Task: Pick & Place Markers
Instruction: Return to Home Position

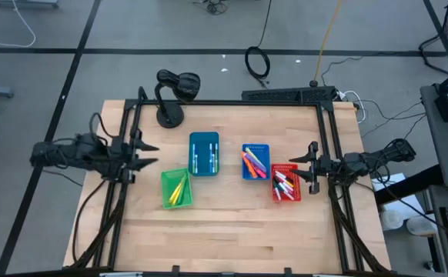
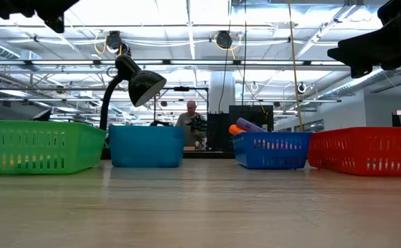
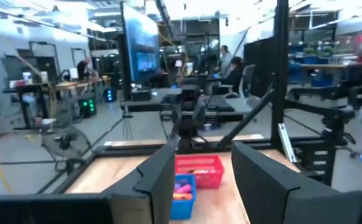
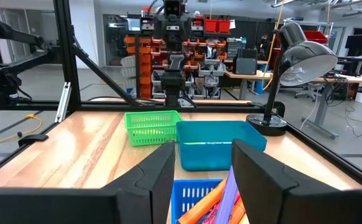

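A pale wooden table (image 1: pixel 232 231) carries four plastic bins in a loose row. The green bin (image 2: pixel 38 146) stands at the left, with a teal bin (image 2: pixel 145 146) just beside it, set a little farther back. Right of centre a blue bin (image 2: pixel 273 151) stands close against a red bin (image 2: pixel 366 150). A black desk lamp (image 2: pixel 142 83) stands at the back left corner. A black cable (image 1: pixel 256 63) lies coiled on the floor, and a person (image 2: pixel 190 114) sits far off.

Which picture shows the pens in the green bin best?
The high view: looking down, it shows yellow and green pens inside the green bin. The low and right wrist views show only the bin's wall; the left wrist view misses it.
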Tool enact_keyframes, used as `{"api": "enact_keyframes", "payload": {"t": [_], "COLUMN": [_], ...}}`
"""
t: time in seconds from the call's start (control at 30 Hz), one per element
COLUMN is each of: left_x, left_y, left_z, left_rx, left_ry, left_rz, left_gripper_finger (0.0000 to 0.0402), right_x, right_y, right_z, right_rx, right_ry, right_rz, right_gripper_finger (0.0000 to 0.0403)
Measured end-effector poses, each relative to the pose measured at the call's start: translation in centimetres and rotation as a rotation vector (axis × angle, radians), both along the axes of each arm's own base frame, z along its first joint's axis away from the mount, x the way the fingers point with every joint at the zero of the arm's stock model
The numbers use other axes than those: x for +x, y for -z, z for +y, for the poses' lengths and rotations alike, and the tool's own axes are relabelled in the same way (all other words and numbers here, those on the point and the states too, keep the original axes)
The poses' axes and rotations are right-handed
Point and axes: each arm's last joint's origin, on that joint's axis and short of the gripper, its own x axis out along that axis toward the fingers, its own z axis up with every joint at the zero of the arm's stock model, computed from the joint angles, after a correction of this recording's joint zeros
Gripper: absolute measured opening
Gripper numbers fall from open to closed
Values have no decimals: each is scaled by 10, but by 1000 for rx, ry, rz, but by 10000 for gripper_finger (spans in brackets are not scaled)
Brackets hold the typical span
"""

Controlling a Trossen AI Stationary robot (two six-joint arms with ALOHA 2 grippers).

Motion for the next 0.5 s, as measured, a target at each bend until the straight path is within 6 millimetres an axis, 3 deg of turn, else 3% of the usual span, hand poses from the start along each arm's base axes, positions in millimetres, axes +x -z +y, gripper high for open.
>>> {"api": "enact_keyframes", "payload": {"t": [0.13,0.4,0.5], "left_x": [-6,18,12], "left_y": [11,65,53], "left_z": [6,2,7], "left_rx": [-89,-25,-21], "left_ry": [-35,103,53], "left_rz": [10,-18,-49], "left_gripper_finger": [161,161,161], "right_x": [0,0,0], "right_y": [0,0,0], "right_z": [0,0,0], "right_rx": [0,1,0], "right_ry": [0,-1,0], "right_rz": [0,-1,0], "right_gripper_finger": [146,146,146]}}
